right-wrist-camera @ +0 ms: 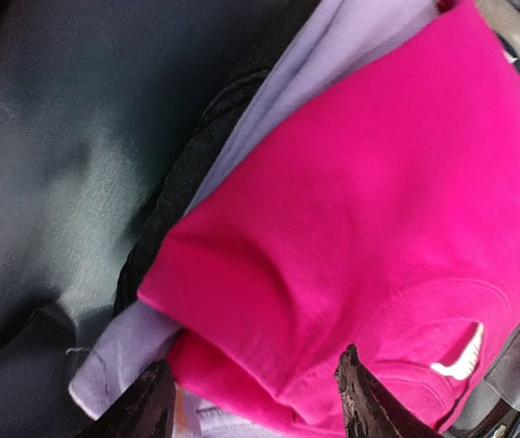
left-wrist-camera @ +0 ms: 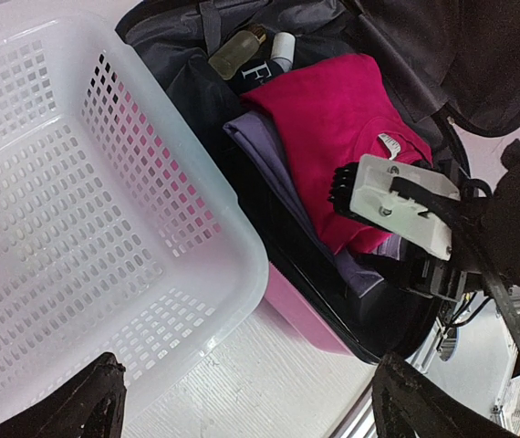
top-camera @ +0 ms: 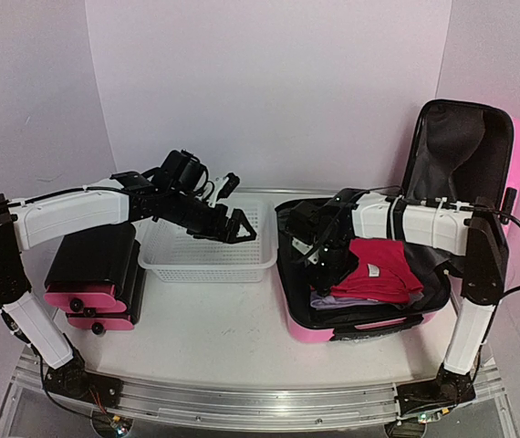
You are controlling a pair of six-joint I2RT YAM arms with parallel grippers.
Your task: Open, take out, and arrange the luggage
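The luggage [top-camera: 508, 151], a pink hard-shell suitcase, lies open at the right with its black-lined lid standing up; its pink side [left-wrist-camera: 307, 318] shows in the left wrist view. Inside, a folded magenta shirt [right-wrist-camera: 369, 201] [top-camera: 383, 269] rests on a lavender garment [right-wrist-camera: 119, 356]. My right gripper [right-wrist-camera: 255, 365] [top-camera: 333, 265] is down in the suitcase, open, its fingers either side of the shirt's folded corner. My left gripper [top-camera: 239, 226] [left-wrist-camera: 246, 365] hangs open and holds nothing above the right end of the white mesh basket [top-camera: 207, 266].
Two bottles [left-wrist-camera: 242, 50] lie at the far end of the suitcase beside the clothes. A smaller black and pink case [top-camera: 94, 274] with wheels stands at the left, next to the basket [left-wrist-camera: 59, 228]. White walls close in the back and sides.
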